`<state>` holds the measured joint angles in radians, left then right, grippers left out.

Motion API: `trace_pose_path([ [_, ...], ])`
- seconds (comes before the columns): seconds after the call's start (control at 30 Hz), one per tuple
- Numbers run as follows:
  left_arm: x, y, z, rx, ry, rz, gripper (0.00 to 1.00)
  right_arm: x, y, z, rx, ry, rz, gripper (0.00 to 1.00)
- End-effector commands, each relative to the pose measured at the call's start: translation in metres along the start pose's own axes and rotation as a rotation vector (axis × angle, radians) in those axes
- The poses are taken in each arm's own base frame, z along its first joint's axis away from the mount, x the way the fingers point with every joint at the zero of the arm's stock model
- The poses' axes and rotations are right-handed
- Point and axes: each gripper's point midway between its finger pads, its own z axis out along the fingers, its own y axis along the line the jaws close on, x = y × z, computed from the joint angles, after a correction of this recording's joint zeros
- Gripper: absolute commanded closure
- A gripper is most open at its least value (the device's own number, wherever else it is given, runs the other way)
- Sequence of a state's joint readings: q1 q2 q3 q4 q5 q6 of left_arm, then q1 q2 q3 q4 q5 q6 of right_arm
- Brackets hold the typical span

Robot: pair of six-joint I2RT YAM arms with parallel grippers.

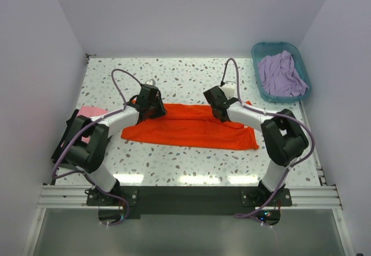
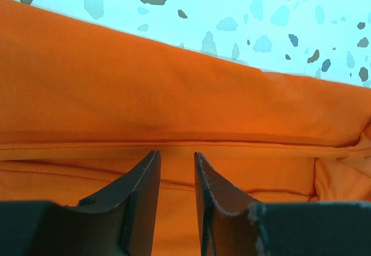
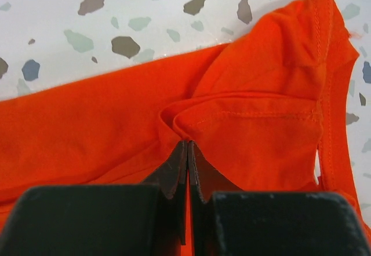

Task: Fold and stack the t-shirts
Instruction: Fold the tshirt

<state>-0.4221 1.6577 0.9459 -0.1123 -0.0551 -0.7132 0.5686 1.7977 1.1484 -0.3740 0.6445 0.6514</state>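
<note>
- Orange t-shirt (image 1: 191, 130) lies folded into a long band across the middle of the bench (image 1: 174, 76).
- Right jaws are closed, apparently pinching a fold near the sleeve (image 3: 301, 41), likely to carry it over.
- Left jaws stand partly apart above the cloth, gripping nothing.
- No label or writing is readable.

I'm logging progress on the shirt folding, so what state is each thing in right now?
orange t-shirt: spread in a long band on the table, not yet folded small.
left pincer: jaws partly open, low over the orange t-shirt.
right pincer: shut on a fold of the orange t-shirt.
lavender t-shirt: crumpled in the teal basket.
pink t-shirt: mostly hidden behind the left arm; fold unclear.
</note>
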Motion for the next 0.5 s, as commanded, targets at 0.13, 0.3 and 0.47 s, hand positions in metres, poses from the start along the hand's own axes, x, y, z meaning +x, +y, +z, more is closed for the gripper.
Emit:
trace_pose_path([
  [0.13, -0.014, -0.013, -0.012, 0.063, -0.058, 0.011, 0.66, 0.000, -0.001, -0.031, -0.043, -0.078, 0.098, 1.00],
  [0.3, -0.011, -0.010, -0.016, 0.058, -0.062, 0.010, 0.66, 0.020, 0.003, -0.048, -0.082, -0.076, 0.104, 1.00],
  [0.47, -0.007, -0.007, -0.019, 0.058, -0.064, 0.005, 0.66, 0.041, 0.004, -0.057, -0.098, -0.071, 0.126, 1.00],
])
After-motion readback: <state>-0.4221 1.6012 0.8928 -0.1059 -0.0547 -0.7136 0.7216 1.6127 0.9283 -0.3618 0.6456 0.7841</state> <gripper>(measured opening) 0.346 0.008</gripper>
